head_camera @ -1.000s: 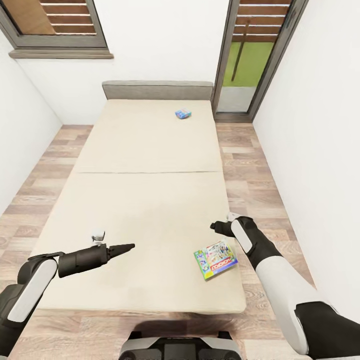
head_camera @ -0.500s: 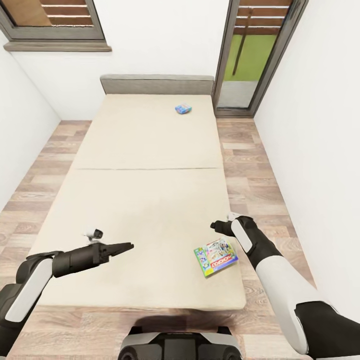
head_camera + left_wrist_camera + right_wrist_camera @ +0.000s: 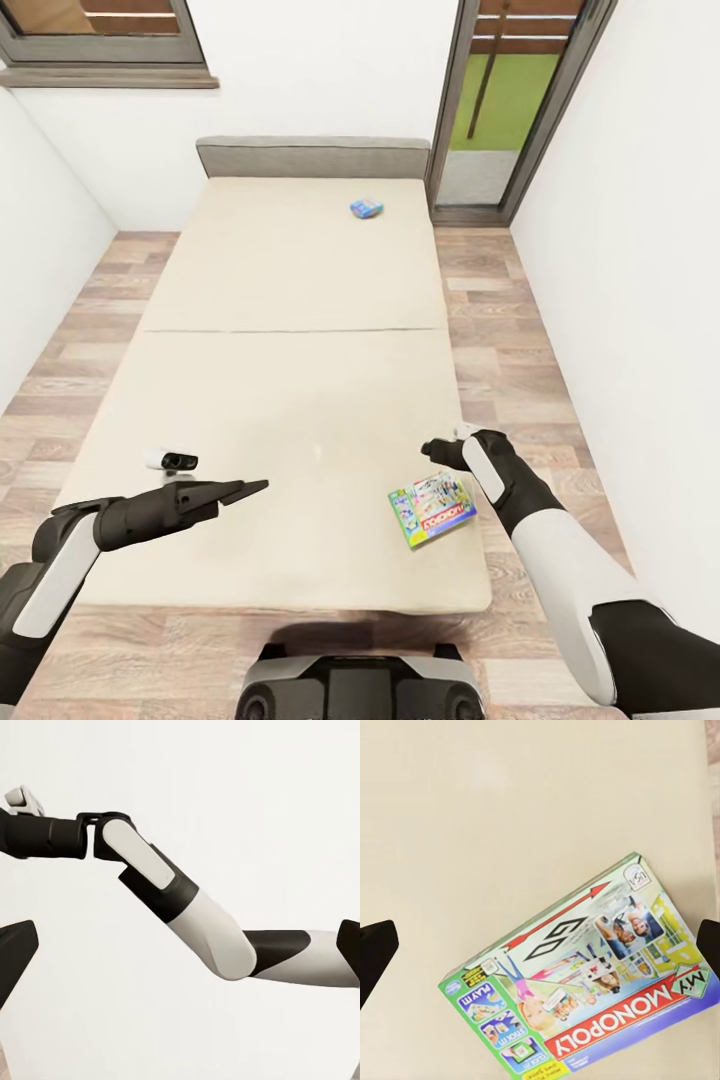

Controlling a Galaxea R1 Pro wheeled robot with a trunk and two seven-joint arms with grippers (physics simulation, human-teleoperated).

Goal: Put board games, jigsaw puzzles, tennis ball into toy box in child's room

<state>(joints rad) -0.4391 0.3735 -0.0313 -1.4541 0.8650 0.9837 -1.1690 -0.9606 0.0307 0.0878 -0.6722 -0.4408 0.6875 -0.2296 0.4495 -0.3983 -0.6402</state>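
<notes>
Head: high, looking down the bed (image 3: 300, 330).
Right wrist: close above the Monopoly box (image 3: 585, 982), shared with head.
Left wrist: faces right arm (image 3: 187, 915).

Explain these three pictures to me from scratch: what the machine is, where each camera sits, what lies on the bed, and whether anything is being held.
It is a simulated two-armed wheeled robot. The big picture looks down from its head: the left gripper and right gripper hover over a bed. On the bed lie a Monopoly box near the right arm and a small blue box near the headboard. The other two pictures come from cameras at each wrist: the right one looks down on the Monopoly box, the left one sees the right arm. Nothing is held.
</notes>
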